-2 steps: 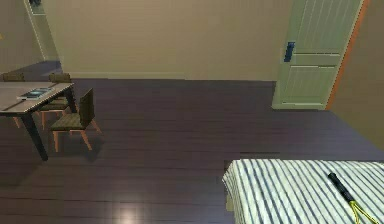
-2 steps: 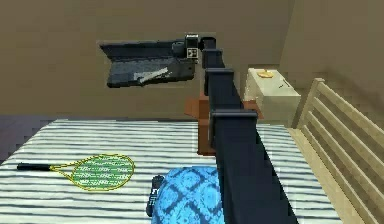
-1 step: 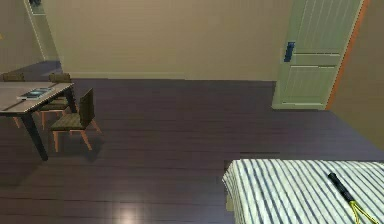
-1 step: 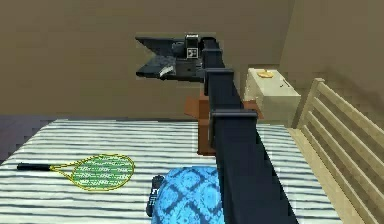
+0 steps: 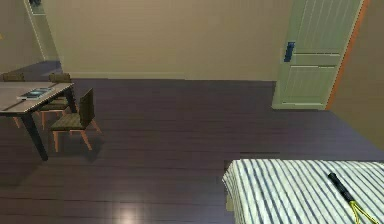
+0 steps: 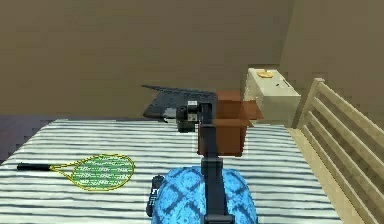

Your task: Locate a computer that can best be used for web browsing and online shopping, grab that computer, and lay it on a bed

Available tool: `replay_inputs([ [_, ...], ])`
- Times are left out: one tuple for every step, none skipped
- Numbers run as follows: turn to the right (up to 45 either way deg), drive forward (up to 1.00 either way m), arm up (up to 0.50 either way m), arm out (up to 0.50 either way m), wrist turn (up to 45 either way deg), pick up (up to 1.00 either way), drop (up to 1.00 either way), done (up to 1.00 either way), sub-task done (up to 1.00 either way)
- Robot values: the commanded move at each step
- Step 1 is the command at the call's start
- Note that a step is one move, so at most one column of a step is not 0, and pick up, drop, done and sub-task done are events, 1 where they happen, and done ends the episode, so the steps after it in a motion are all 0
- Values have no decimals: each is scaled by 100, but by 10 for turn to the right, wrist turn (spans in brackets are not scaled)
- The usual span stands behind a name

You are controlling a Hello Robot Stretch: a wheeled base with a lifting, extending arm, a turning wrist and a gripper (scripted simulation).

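A dark, flat laptop (image 6: 172,99) with its lid partly raised hangs at the far end of my arm, seen against the wall just above the far edge of the bed (image 6: 90,142). My gripper (image 6: 182,119) holds it clear of the striped white-and-grey cover. The dark arm bar rises from the arm side view's bottom edge, over the bed. A corner of the same striped bed (image 5: 285,188) lies at the forward view's lower right.
On the bed lie a yellow-green racket (image 6: 98,172), a blue patterned pillow (image 6: 190,200) and a small dark device (image 6: 155,192). A brown box (image 6: 238,125), a cream nightstand (image 6: 272,95) and a wooden headboard (image 6: 340,140) stand at the right. Ahead are a table (image 5: 22,98), chairs (image 5: 75,120) and a door (image 5: 318,50).
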Motion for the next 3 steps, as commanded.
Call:
replay_inputs([
  [0,0,-32,0,0,0,0,0,0],
  [0,0,0,0,0,0,100,0,0],
  [0,0,10,0,0,0,0,0,0],
])
